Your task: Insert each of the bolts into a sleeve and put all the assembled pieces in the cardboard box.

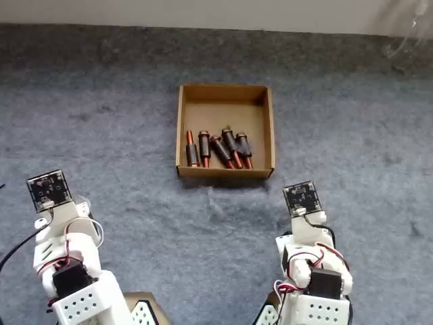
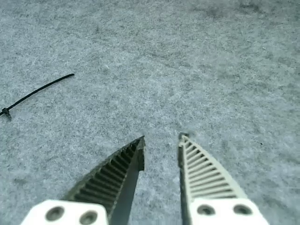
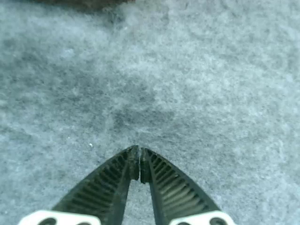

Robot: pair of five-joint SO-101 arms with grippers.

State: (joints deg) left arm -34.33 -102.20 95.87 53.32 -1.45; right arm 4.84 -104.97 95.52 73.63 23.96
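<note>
The cardboard box stands in the middle of the grey felt, toward the far side. Several assembled pieces, copper bolts in dark sleeves, lie side by side along its near wall. Both arms sit folded back at the near edge, well short of the box: the left arm at the lower left, the right arm at the lower right. My left gripper hangs open over bare felt with nothing between its fingers. My right gripper is shut and empty above the felt.
Grey felt covers the whole table. A thin black cable tie lies on the felt beside the left gripper. A pale wall runs along the far edge. Open felt surrounds the box on all sides.
</note>
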